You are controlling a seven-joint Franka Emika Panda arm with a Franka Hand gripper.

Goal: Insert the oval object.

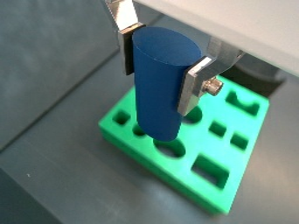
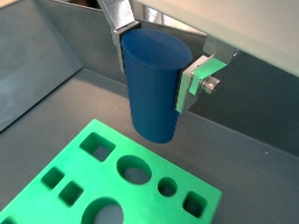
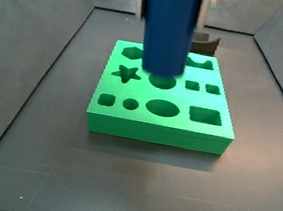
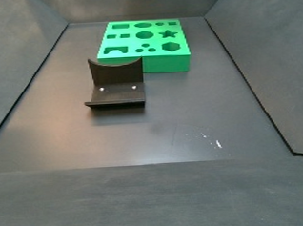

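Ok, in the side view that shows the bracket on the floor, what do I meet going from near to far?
Bare floor, then the fixture, then the green block by the back wall. The gripper is out of this picture, and only the tip of the blue oval peg shows at the top edge.

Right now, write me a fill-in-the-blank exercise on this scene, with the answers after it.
1. The gripper is shut on the ____ oval object.
2. The oval object hangs ____ the green block, not yet in a hole.
3. In a side view the fixture stands on the floor ____ the green block, not touching it.

Missing words: blue; above; beside
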